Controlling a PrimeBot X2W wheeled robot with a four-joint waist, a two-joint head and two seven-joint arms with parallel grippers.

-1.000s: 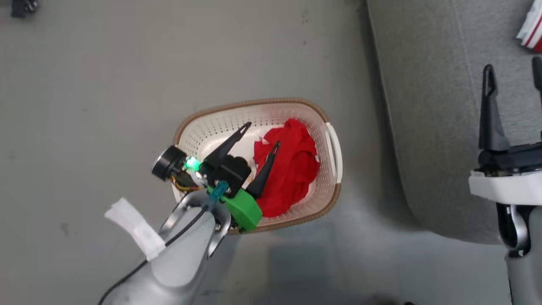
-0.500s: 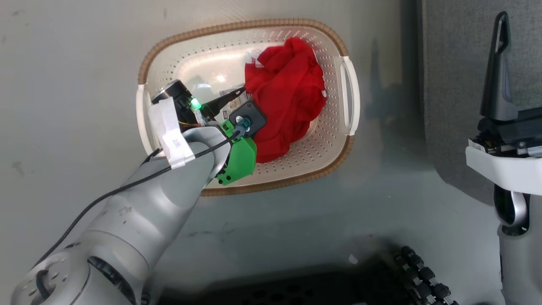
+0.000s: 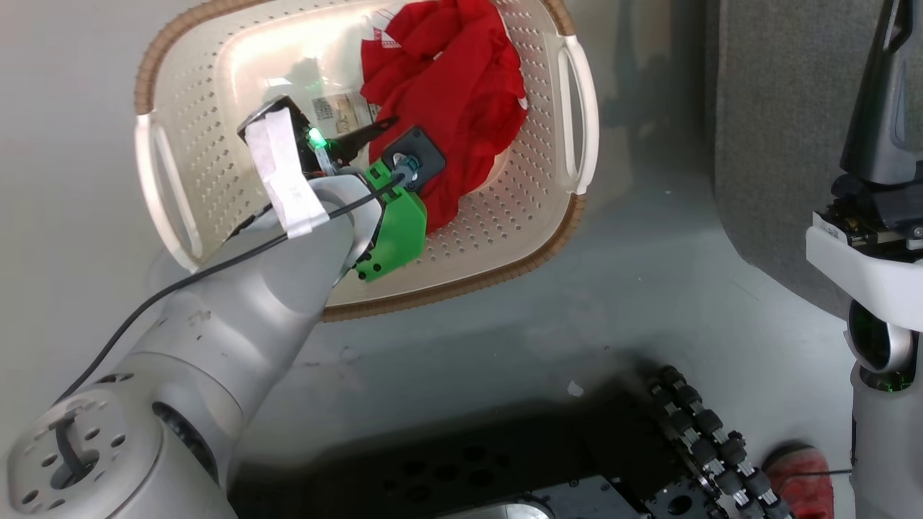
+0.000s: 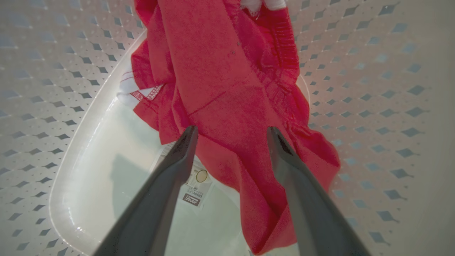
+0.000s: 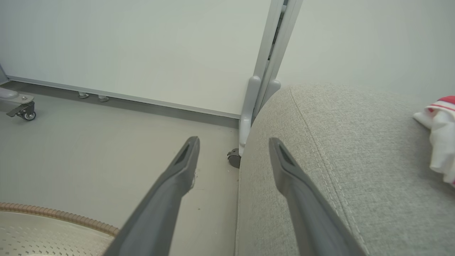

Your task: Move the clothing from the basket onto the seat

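Hovering spread over the near end of the garment [image 4: 227,71], which stretches straight ahead inside the basket [image 4: 355,71], the left hand [image 4: 231,131] is nearer. The right hand [image 5: 233,142], spread too, hangs by the seat [image 5: 355,160].

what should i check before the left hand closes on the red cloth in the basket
1. Left hand open: ok, fingers stand wide apart.
2. Cloth in the gap: ok, the red garment lies across the space between the fingertips.
3. Fingertips touching the cloth: cannot tell from either view.
4. Nothing but cloth in the pinch: cannot tell; the sticker on the basket floor sits close under one finger.
5. Right hand out of the way: ok, open, holding nothing, by the edge of the seat.
6. Room on the seat: ok, bare grey fabric beside the striped garment.
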